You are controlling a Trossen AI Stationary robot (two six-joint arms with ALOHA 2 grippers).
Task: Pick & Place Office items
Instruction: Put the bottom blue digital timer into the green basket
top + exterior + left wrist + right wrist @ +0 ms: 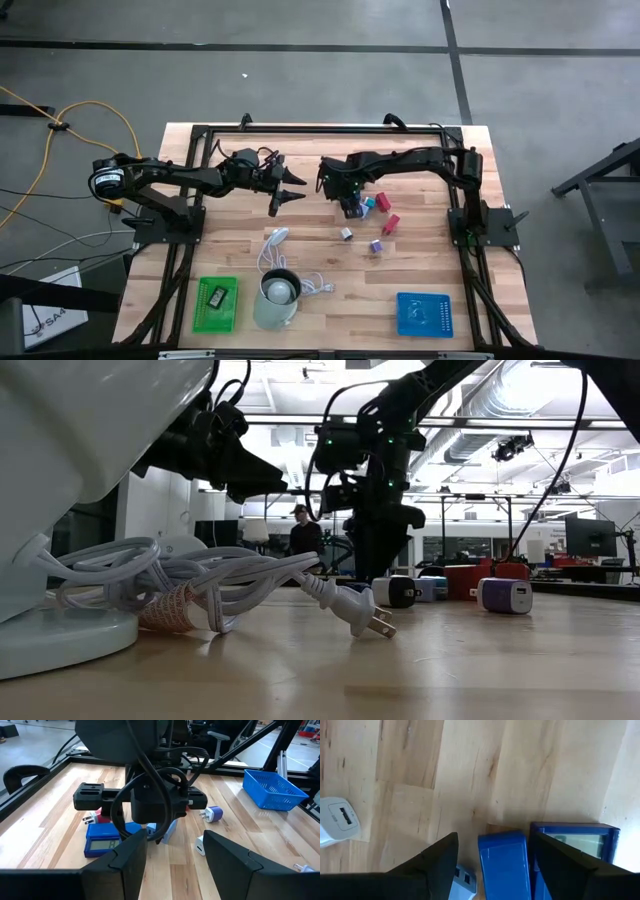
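right gripper (492,865) straddles blue block (504,865) | blue calculator (575,845) touching beside

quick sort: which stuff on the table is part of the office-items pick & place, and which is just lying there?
Job:
- small office items clustered mid-table: blue, red, cyan, purple, white
- blue block between the open right gripper's fingers
- green tray, blue tray, probably

Lying about:
- white coiled cable
- pale lamp
- left gripper, idle in the air

A robotics lab or workshop: bare concrete floor (300,70) across the frame's top, exposed ceiling ducts (480,435) upper right, monitors (590,537) at far right.
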